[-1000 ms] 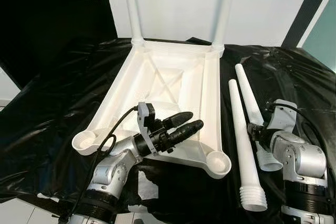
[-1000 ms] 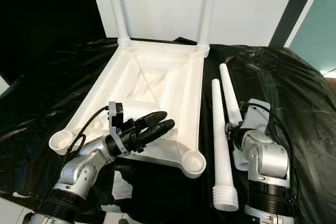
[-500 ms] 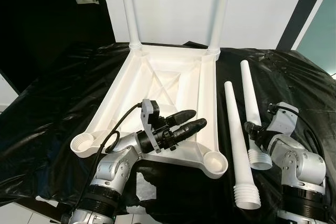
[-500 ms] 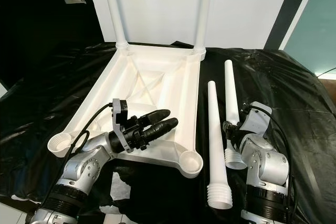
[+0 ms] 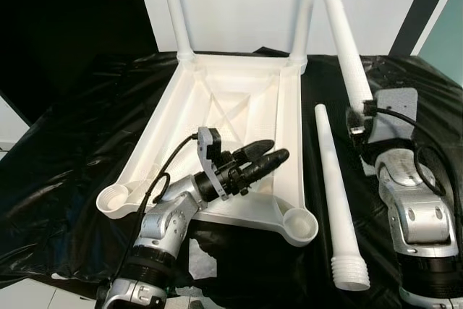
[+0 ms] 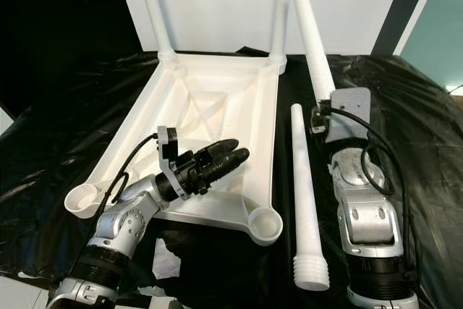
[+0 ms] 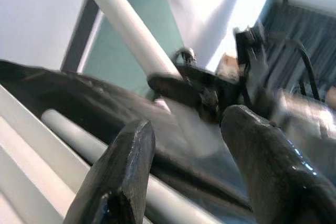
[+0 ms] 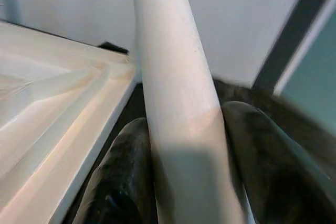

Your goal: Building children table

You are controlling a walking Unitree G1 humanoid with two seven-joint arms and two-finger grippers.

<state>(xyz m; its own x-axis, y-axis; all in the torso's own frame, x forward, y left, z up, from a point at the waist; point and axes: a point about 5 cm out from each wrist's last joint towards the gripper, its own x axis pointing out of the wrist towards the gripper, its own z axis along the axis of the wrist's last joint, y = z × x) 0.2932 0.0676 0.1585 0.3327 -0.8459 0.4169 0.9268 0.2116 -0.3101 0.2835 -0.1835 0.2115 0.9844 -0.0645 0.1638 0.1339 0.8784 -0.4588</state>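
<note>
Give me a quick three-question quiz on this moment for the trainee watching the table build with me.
1. True or false: the right tool is shut on a white table leg raised off the black sheet.
2. How many legs already stand in the upturned tabletop's far corners?
3. Where is the other loose leg? A) in the left tool B) lying on the sheet beside the tabletop C) in a near socket.

Key: 1 true; 2 two; 3 B.
</note>
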